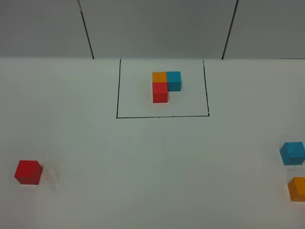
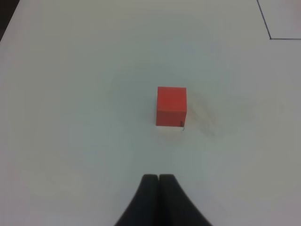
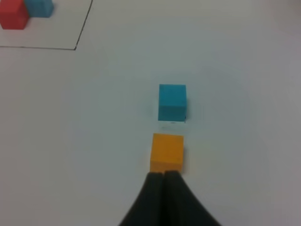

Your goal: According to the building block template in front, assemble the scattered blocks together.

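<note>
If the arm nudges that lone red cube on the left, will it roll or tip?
Probably neither: the red cube rests flat on one face, so it should slide. Its crisp edges suggest it is rigid; its flat sides should grip easily.

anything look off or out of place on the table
Nothing spilled or broken. Only oddity: a faint grey smudge on the table beside the loose red cube. The blue cube and orange cube sit flat, apart; the framed template looks intact.
</note>
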